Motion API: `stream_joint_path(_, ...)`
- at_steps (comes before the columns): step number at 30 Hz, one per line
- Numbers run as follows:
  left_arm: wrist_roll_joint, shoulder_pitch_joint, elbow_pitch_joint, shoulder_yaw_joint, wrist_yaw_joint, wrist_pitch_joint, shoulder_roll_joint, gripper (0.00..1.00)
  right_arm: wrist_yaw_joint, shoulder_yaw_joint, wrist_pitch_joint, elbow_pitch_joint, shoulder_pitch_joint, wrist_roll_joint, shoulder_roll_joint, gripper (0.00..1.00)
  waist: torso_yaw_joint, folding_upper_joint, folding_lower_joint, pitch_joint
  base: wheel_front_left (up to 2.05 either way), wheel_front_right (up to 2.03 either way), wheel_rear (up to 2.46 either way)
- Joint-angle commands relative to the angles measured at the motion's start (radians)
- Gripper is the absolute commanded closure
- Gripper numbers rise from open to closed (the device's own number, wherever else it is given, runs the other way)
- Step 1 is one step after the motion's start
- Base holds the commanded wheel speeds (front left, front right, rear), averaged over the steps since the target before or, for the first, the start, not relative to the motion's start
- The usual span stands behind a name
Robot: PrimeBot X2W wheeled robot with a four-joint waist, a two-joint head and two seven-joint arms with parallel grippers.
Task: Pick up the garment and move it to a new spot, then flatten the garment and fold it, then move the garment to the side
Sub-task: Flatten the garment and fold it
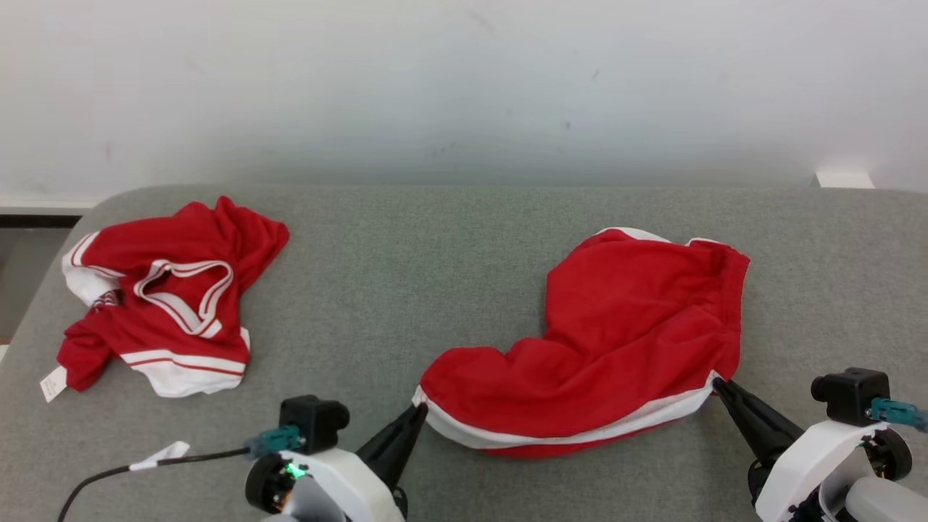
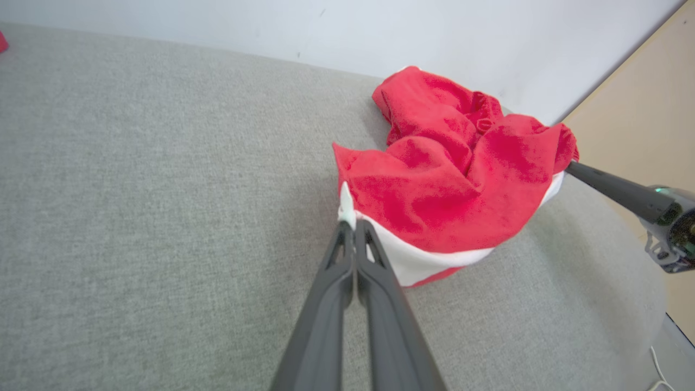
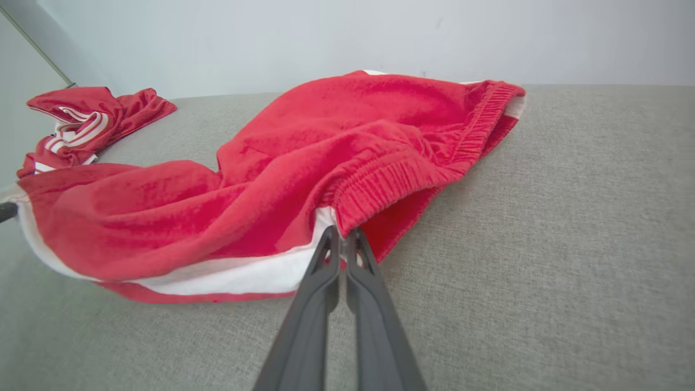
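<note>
A pair of red shorts with a white side stripe lies rumpled on the grey table, right of centre. My left gripper is shut on the shorts' leg hem corner at the near left. At the near right, my right gripper is shut on the elastic waistband corner. The shorts sag between the two grippers, and their waistband runs away toward the wall. The right gripper's fingers also show in the left wrist view.
A second red garment with white trim lies crumpled at the table's far left, also seen as the red heap. The grey table ends at a pale wall behind. A black cable trails near my left wrist.
</note>
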State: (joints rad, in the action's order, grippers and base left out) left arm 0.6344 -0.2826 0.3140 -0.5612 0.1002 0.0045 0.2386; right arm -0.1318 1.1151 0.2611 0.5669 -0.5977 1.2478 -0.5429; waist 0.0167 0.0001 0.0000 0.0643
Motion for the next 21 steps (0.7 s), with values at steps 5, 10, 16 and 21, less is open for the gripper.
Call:
stream_joint_path(5, 0.018, -0.044, -0.043, 0.042, -0.007, -0.038, 0.014, 1.00, 0.002, -0.008, 0.005, -0.103, -0.019, 0.032, -0.058, 1.00, -0.033, -0.0001, 0.0000, 0.009, 0.00, 0.00, 0.00)
stream_joint_path(10, 0.054, -0.203, -0.037, 0.085, 0.006, -0.006, 0.012, 1.00, 0.002, -0.017, -0.014, -0.163, -0.140, 0.058, -0.092, 1.00, -0.045, -0.0001, 0.0000, 0.093, 0.00, 0.00, 0.00)
stream_joint_path(16, 0.074, -0.526, 0.077, 0.134, 0.019, 0.023, 0.006, 1.00, 0.002, -0.068, -0.090, -0.199, -0.362, 0.151, -0.111, 1.00, -0.052, -0.0001, 0.0000, 0.251, 0.00, 0.00, 0.00)
stream_joint_path(21, 0.061, -0.828, 0.225, 0.153, 0.027, -0.001, 0.018, 1.00, 0.002, -0.111, -0.175, -0.170, -0.573, 0.211, -0.079, 1.00, -0.071, -0.0001, 0.0000, 0.367, 0.00, 0.00, 0.00)
